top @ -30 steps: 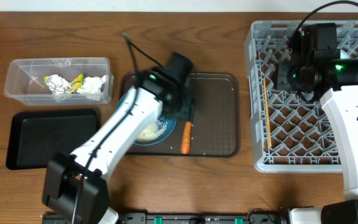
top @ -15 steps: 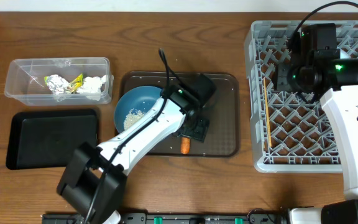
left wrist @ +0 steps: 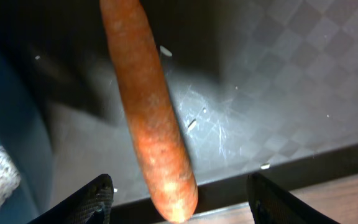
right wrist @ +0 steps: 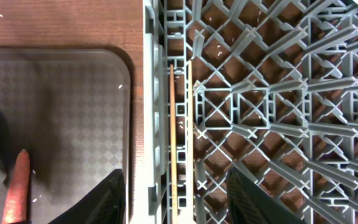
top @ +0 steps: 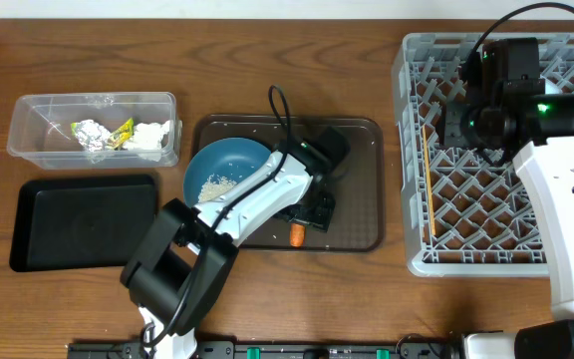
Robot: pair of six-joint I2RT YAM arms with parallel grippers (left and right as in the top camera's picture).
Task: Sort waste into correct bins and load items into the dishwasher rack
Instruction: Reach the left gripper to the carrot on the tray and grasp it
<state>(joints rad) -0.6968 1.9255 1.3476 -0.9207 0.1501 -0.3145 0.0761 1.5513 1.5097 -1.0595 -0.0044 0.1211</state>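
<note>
The small orange carrot [top: 297,235] lies on the dark brown tray [top: 357,170], near its front edge. In the left wrist view the carrot [left wrist: 148,118] runs up the frame, its tip between my open fingers [left wrist: 95,199]. My left gripper [top: 315,207] hovers open right over it. A blue bowl [top: 222,170] with loose white rice [top: 213,186] sits on the tray's left. The clear tub [top: 28,125] holds silver foil [top: 91,133], the yellow-green wrapper [top: 120,133] and the white paper wad [top: 150,137]. My right gripper [top: 486,130] is open above the grey rack [top: 422,254]; the chopsticks [right wrist: 180,130] lie at its left edge.
The shallow black tray [top: 83,219] lies at the front left, below the clear tub. The rack fills the right side of the table. My left arm crosses the brown tray's front left. Bare wood runs between the brown tray and the rack.
My left arm has swung from over the blue bowl to the right and down over the carrot, uncovering the bowl. The right arm has not moved.
</note>
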